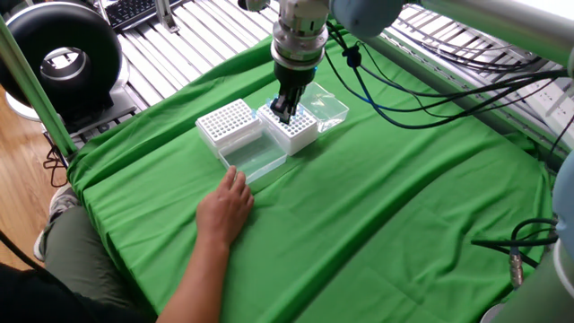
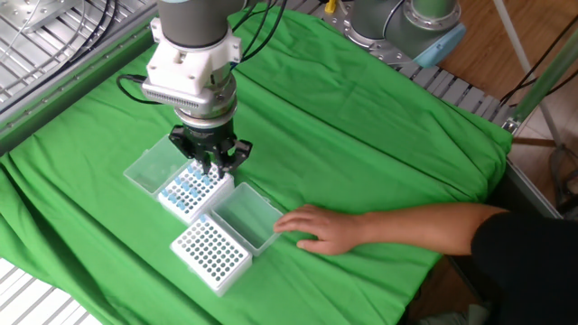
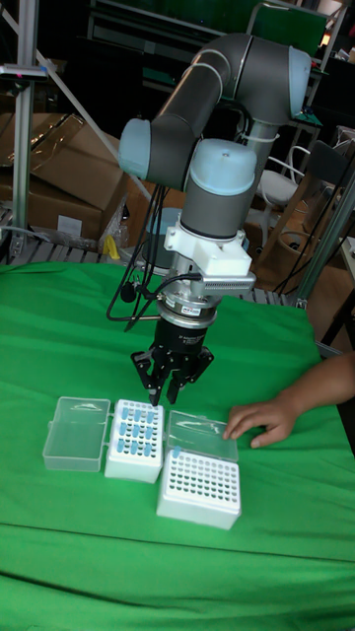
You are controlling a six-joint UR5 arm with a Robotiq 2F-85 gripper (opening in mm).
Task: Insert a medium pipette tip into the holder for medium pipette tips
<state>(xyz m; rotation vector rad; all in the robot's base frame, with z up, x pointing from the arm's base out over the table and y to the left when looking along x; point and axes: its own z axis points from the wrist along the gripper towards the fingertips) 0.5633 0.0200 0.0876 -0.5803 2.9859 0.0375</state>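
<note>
Green cloth below; my gripper [image 3: 164, 392] hangs straight over the tip rack [image 3: 135, 438], fingers nearly together, grasp unclear. Blue tips [image 2: 187, 187] stand upright directly beneath. The nearly empty holder [image 3: 200, 485] is beside it.

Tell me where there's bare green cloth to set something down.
Free: the wide cloth right of the person's hand. Crowded: the white tip racks and clear lids under the black two-finger gripper.

Hand's [image 3: 164, 386] grasp too small to tell
</note>
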